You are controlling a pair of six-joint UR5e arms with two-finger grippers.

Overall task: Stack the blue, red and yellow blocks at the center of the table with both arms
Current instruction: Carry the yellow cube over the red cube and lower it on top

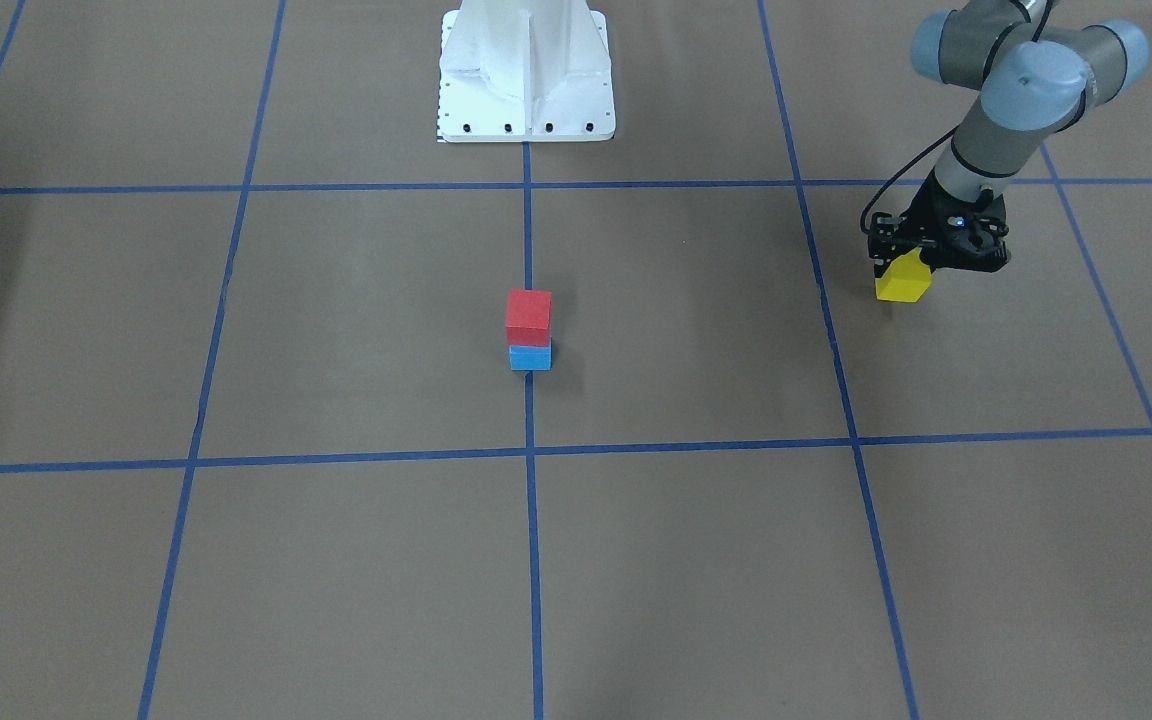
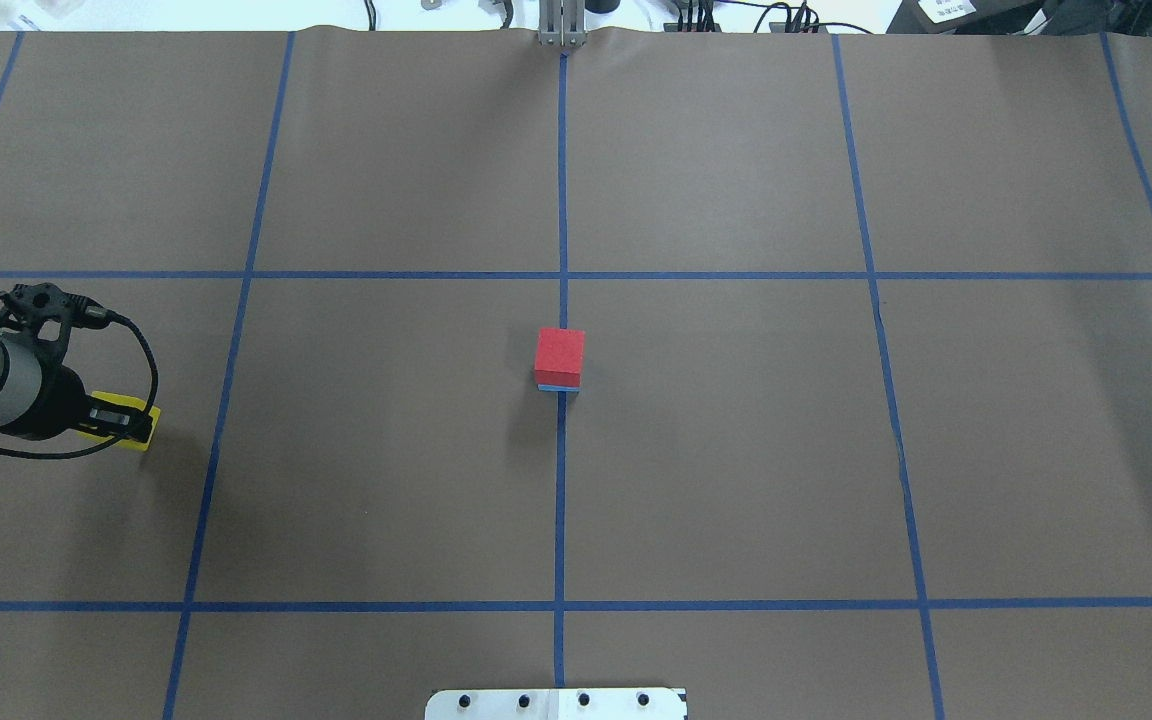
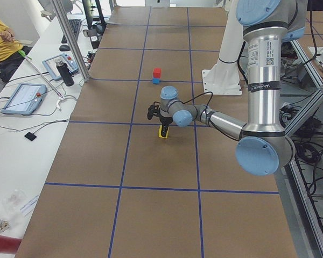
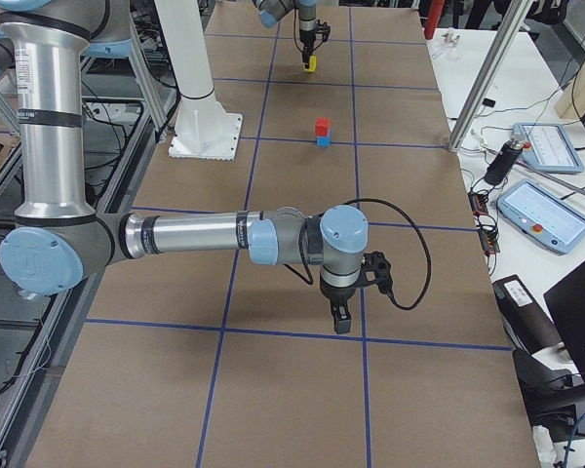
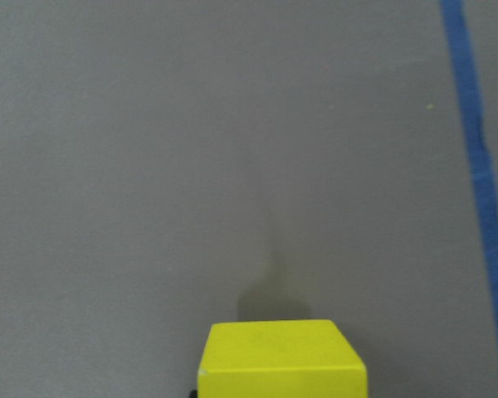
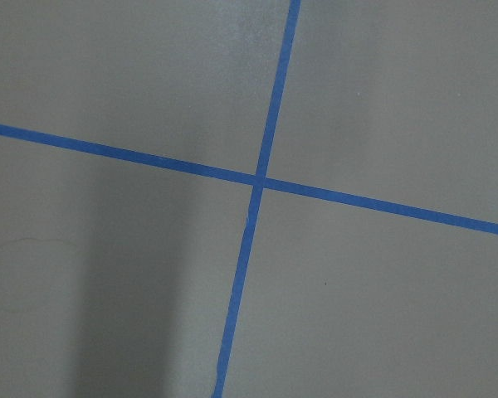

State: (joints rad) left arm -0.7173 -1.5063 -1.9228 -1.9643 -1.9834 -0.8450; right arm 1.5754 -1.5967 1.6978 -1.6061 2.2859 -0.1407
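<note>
Gripping one yellow block [image 1: 902, 285]: left pincer [image 1: 914, 262] (right pincer [image 4: 342, 321] open or shut unclear); one red block [image 1: 528, 316] tops one blue block [image 1: 530, 357].

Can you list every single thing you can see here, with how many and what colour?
Red block: one, red, table centre, on top of the blue block.
Blue block: one, blue, centre, under the red block.
Yellow block: one, yellow, robot's left side, between fingers.
Table: one, brown.
Tape lines: several, blue, a grid across the table.
Robot base: one, white, table edge.
Person: one, yellow shirt, beside the table.
Left arm's fingers: black, shut on the yellow block.
Right arm's fingers: black, robot's right side; open or shut unclear.
</note>
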